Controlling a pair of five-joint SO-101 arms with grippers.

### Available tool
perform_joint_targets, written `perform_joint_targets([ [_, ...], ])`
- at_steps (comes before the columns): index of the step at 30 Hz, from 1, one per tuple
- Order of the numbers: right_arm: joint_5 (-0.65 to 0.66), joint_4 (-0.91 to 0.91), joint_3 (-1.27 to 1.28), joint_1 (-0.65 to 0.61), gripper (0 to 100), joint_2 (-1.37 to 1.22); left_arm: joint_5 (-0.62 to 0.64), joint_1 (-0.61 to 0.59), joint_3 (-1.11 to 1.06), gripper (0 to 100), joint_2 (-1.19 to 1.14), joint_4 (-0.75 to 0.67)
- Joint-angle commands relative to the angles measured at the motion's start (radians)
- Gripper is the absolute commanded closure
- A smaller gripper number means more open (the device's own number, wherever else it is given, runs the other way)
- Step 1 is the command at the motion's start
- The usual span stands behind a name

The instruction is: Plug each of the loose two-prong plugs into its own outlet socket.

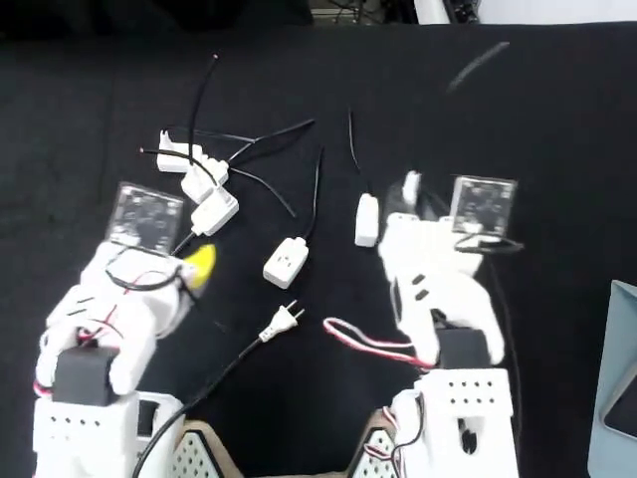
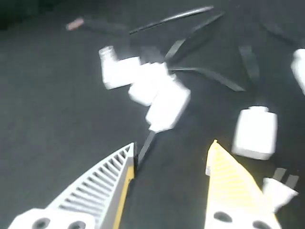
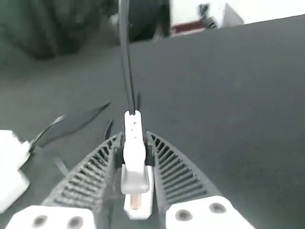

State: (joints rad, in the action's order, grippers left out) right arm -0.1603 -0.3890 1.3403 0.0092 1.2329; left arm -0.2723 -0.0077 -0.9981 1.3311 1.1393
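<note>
Two-prong plug (image 1: 284,321) lies loose on the black table (image 1: 518,129), just beside a free socket (image 1: 285,259). Left gripper (image 2: 171,155) is spread wide and holds nothing. Right gripper (image 3: 135,139) is clamped on a white corded piece (image 3: 134,171), probably a plug.

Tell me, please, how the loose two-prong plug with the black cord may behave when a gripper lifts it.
The two-prong plug looks small and is probably light. Its black cord bends loosely across the table, so it will likely trail and tug the plug sideways. The smooth white body may slip in a loose grip.
</note>
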Motion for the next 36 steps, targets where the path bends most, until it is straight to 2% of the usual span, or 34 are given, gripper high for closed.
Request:
perform_joint_targets([
  [1, -0.020, 0.071, -0.007, 0.094, 98.7, 0.013, 0.026, 0.177, 0.116, 75, -0.170, -0.003],
  [5, -0.086, 0.098, -0.004, 0.129, 98.7, 0.012, 0.025, 0.275, 0.196, 75, -0.379, -0.071],
  [15, -0.086, 0.091, 0.001, 0.130, 98.7, 0.010, -0.051, 0.470, 0.223, 75, -0.804, -0.311],
  [24, -0.084, 0.097, 0.018, 0.130, 98.7, 0.010, -0.051, 0.469, 0.257, 76, -1.096, -0.465],
  [30, -0.084, 0.097, 0.021, 0.130, 98.7, 0.010, -0.051, 0.437, 0.371, 79, -1.264, -0.460],
  [36, -0.084, 0.097, 0.021, 0.129, 98.7, 0.010, -0.057, 0.340, 0.441, 81, -1.373, -0.459],
])
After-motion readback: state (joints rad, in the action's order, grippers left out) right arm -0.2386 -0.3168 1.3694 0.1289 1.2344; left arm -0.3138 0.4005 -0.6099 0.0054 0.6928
